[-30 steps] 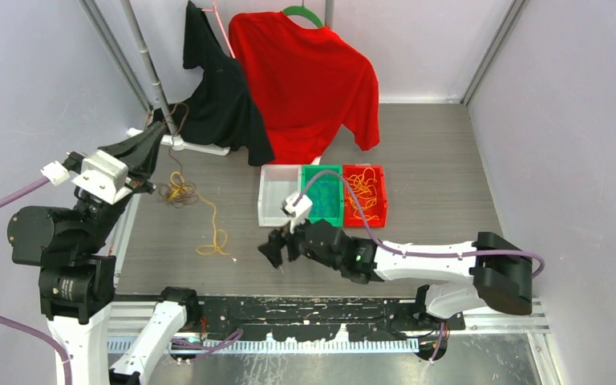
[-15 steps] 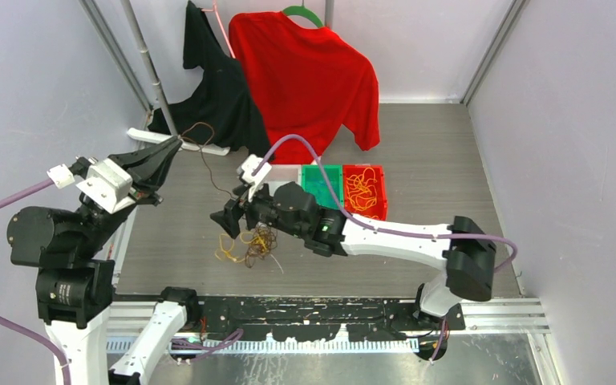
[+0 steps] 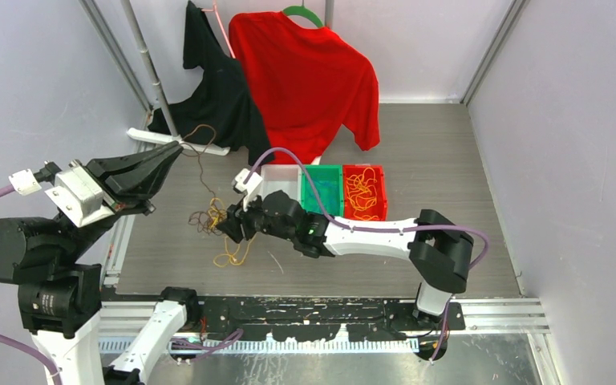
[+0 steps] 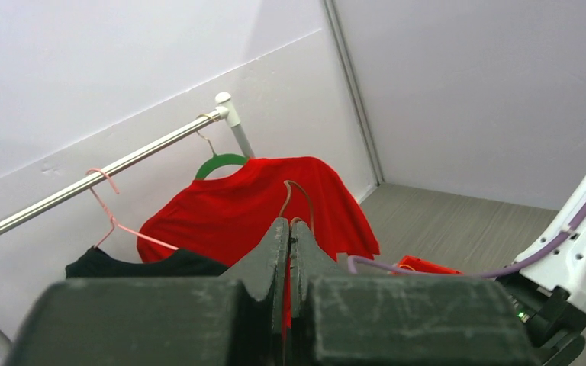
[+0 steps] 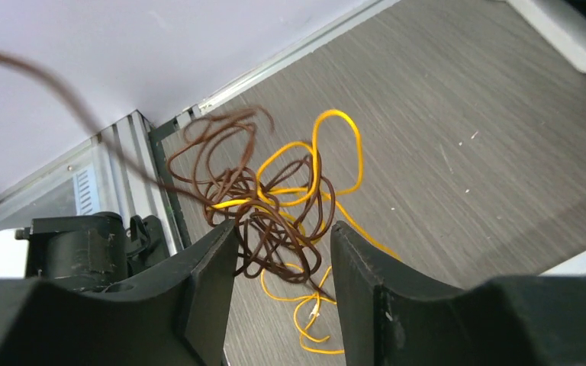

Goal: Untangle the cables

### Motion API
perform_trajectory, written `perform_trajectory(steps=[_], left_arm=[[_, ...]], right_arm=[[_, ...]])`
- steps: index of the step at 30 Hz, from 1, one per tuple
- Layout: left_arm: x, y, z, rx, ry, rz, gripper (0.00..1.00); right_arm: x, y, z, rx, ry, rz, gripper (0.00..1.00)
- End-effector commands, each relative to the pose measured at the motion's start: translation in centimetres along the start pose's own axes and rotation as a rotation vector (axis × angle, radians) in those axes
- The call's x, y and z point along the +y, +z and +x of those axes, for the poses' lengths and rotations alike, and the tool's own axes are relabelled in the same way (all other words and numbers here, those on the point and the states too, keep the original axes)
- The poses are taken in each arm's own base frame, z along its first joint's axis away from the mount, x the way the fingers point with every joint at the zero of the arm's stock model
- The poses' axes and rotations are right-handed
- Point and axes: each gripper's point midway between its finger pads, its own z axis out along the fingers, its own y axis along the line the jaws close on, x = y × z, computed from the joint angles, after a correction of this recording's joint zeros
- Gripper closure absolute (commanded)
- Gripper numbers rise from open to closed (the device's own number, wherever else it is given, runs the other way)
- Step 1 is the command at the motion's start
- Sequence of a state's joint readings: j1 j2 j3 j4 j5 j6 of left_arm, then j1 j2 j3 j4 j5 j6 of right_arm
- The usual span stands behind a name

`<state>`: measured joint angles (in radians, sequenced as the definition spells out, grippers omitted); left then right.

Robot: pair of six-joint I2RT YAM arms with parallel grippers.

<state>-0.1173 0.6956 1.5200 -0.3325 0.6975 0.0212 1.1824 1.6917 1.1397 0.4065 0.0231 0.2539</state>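
My left gripper (image 3: 178, 147) is raised at the left and shut on a dark brown cable (image 3: 200, 160). The cable loops above the tips (image 4: 288, 226) and hangs down to a tangle (image 3: 211, 216) above the floor. There the brown cable (image 5: 248, 194) is knotted with an orange-yellow cable (image 5: 336, 149), which trails toward me (image 3: 231, 255). My right gripper (image 3: 229, 228) is low at the tangle and open. In the right wrist view the brown loops lie between its fingers (image 5: 214, 267) and nothing is pinched. No blue cable shows.
White (image 3: 279, 178), green (image 3: 326, 170) and red (image 3: 382, 192) bins stand in a row right of the tangle; the red one holds orange cables. A red shirt (image 3: 305, 80) and a black garment (image 3: 216, 96) hang on a rack (image 3: 148, 72) at the back.
My right arm swung left from in front of the bins to the tangle. My left gripper rose with the brown cable. The tangle shifted in the air.
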Motion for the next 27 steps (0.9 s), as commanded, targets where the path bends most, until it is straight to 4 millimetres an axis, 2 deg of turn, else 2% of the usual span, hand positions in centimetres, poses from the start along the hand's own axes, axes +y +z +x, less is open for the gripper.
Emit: perform_trajectory(steps=[1,4,11,15,20,23,27], left_arm=[[-0.4,0.3,-2.2,-0.05,-0.017,0.028,1.0],[-0.5,0.3,-2.4,-0.053,-0.023,0.032,1.0],[-0.6,0.2,-2.1,-0.049,-0.018,0.033,1.0],[-0.5,0.1,-1.3,-0.031,0.012,0.029,1.0],[-0.4,0.1,-0.3,-0.013,0.034,0.029,1.0],[-0.1,0.2,-0.3,-0.011,0.037,0.025,1.0],[-0.2,0.4,-0.5,-0.014,0.016,0.037,1.0]], right_arm=[[1.0,0.8,-1.1,-0.061,0.045,-0.046,0.47],[0.7,0.7,-1.2,-0.066,0.047,-0.029,0.38],[0.9,0.0,-2.1,-0.092,0.051,-0.032,0.36],[1.1,-2.0,-4.0,-0.125,0.05,-0.024,0.31],[1.4,-4.7,-4.8,-0.121,0.062,-0.02,0.29],[1.6,-5.7,-5.1,-0.115,0.062,-0.012,0.3],[2.3,-5.7,-6.1,-0.143,0.037,-0.041,0.3]])
